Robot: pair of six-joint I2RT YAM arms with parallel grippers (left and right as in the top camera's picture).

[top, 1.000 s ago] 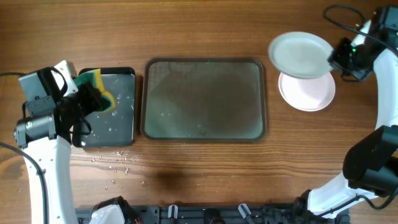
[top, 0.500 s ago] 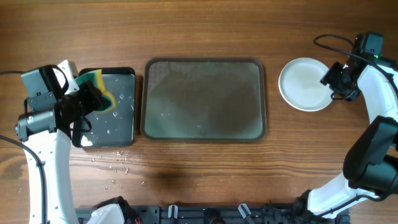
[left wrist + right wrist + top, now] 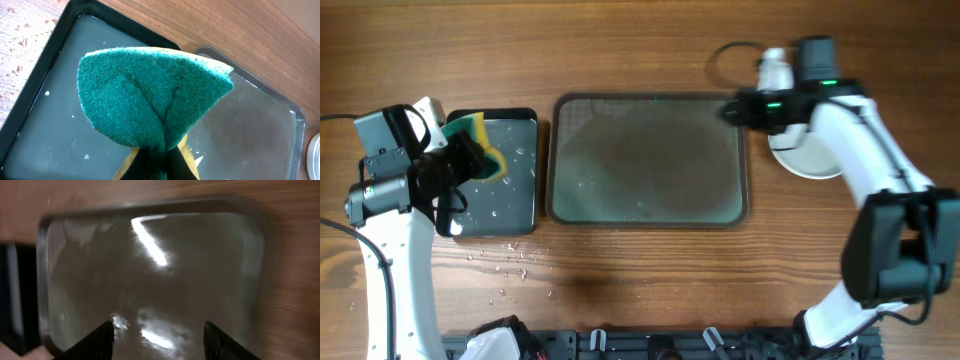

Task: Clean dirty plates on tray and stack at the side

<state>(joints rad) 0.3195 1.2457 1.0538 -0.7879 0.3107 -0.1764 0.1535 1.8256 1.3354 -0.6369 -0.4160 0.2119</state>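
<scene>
No plates lie on the large grey-green rectangular tray [image 3: 650, 205], so my right gripper [image 3: 157, 341] (jaws apart, empty) hangs over its right edge with the round white plate stack [image 3: 795, 157] just to its right, while my left gripper [image 3: 468, 160] has its jaws clamped on the green and yellow cloth.

Overhead view: bright, even, diffuse light from above. The wooden table [image 3: 640, 50] carries no hard shadows, only a faint dark patch near its front edge. Water drops glint on the black tray [image 3: 515, 205] at the left. Left wrist view: sharp focus on the green cloth [image 3: 150, 95], whose fibres are legible, while the far tabletop is slightly soft. Right wrist view: heavy motion blur throughout, with smeared wood grain and white glare streaks across the wet tray [image 3: 150, 280].
</scene>
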